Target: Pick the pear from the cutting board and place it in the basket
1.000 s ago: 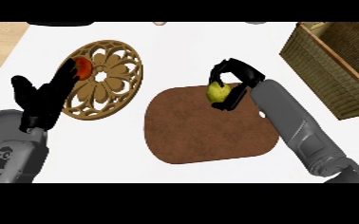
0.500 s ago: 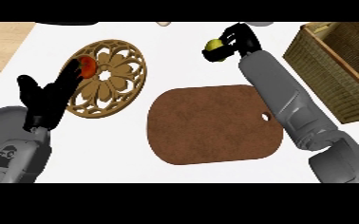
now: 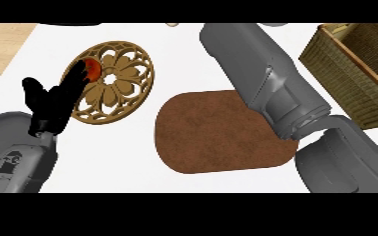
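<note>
Board (image 3: 221, 132) bare, basket (image 3: 347, 65) far right.
My left hand (image 3: 55, 97) rests open; right hand's out of frame, can't tell grip.

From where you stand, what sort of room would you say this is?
Probably a kitchen counter: a brown cutting board lies on a white counter, with a carved wooden trivet beside it and a woven basket at the right edge.

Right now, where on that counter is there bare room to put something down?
The brown cutting board lies bare. White counter is open between the carved round trivet and the right forearm. It is crowded by the left hand over the trivet's edge, and between forearm and basket.
</note>
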